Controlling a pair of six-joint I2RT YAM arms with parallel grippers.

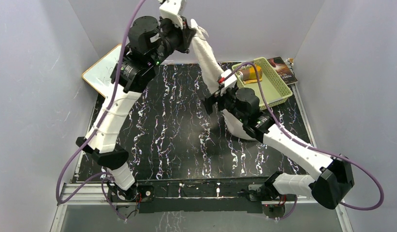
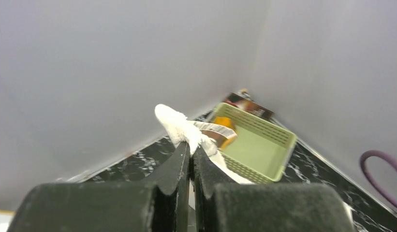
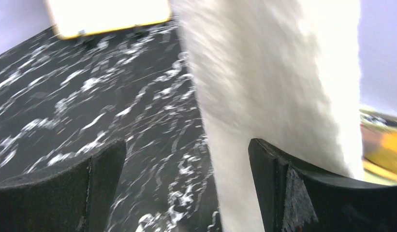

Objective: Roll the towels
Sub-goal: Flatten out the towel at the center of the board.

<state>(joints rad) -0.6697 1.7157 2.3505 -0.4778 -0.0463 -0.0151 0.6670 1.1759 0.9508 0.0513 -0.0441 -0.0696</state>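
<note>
The cream-white towel (image 1: 208, 55) hangs stretched from the raised left gripper (image 1: 191, 34), and its lower end lies bunched on the black marbled table (image 1: 237, 126). In the left wrist view that gripper (image 2: 190, 147) is shut on the towel's top corner (image 2: 174, 121), where a printed label sticks out. The right gripper (image 1: 215, 94) stands open around the hanging towel, partway down it. In the right wrist view the towel (image 3: 269, 72) passes between the wide-apart fingers (image 3: 186, 144), close to the right one. An orange-yellow object (image 1: 249, 73) lies in the green basket.
The green basket (image 1: 278, 92) sits at the back right, with a dark book (image 1: 283, 70) behind it. A white board with a yellow edge (image 1: 102, 70) leans at the back left. Grey walls close in on three sides. Purple cables loop off both arms.
</note>
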